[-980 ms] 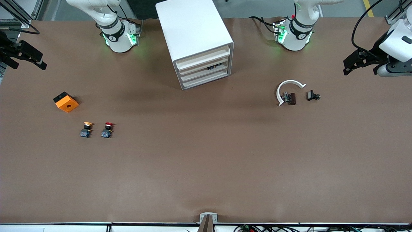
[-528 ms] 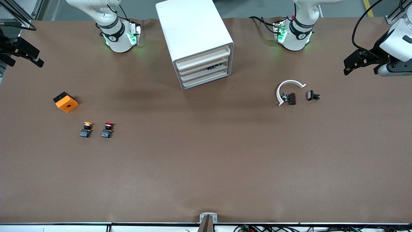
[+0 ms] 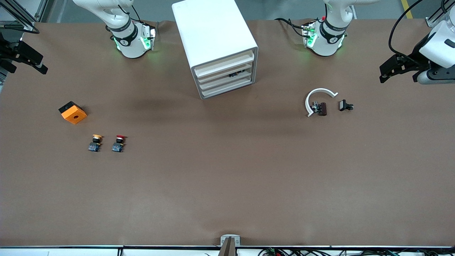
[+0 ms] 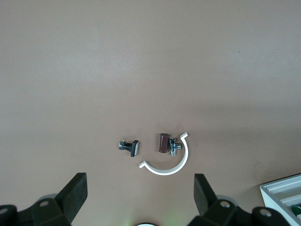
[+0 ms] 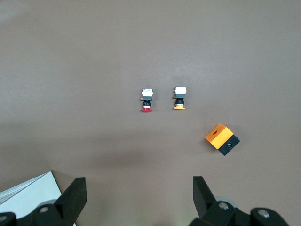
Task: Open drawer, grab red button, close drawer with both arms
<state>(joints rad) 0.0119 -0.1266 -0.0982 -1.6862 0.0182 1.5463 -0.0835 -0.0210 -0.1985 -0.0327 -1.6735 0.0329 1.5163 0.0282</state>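
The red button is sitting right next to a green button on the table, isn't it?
Not quite. The front view shows the red button sitting right next to a yellow-capped button on the table, not a green one.

I see a matt brown counter [image 3: 227, 185] — a smooth, satin white plastic-looking cabinet [image 3: 213, 32] — glossy white arms [image 3: 124, 35].

High front camera, downward wrist cameras.

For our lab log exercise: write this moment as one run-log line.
drawers: shut | red button: on table, beside yellow button | left end effector: open, waiting | right end effector: open, waiting
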